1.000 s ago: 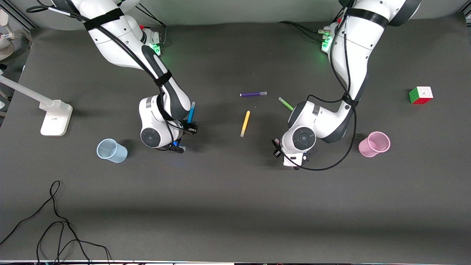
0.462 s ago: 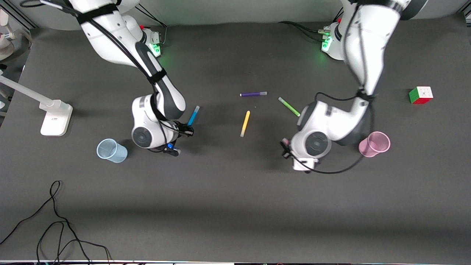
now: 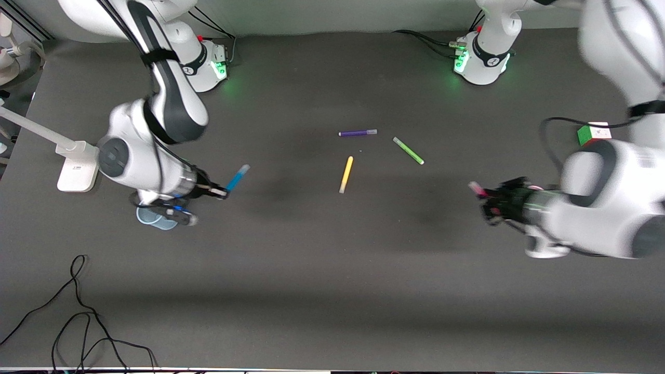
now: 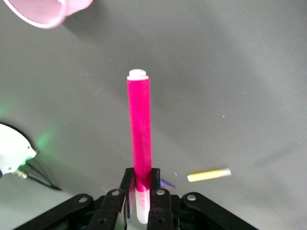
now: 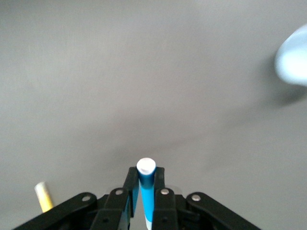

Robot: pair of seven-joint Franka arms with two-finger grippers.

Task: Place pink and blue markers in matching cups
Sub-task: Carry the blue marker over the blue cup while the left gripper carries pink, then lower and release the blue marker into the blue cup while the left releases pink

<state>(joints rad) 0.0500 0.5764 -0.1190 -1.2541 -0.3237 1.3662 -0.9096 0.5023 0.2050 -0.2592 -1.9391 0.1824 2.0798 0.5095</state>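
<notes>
Your right gripper is clamped on the blue marker, up in the air just beside the blue cup, over bare mat toward the right arm's end; the marker is bright blue with a pale tip, sticking out past the fingers; the cup is half hidden under the wrist in the front view and shows as a pale blur in the right wrist view.

Your left gripper is clamped on the pink marker near its pale clear cap; body is magenta with a white end plug, jutting straight out from the fingers; it's over the mat next to the pink cup, which the arm mostly covers in the front view.

Lying mid-table, untouched: yellow marker, green marker, purple marker; cube sits at the left arm's end.
</notes>
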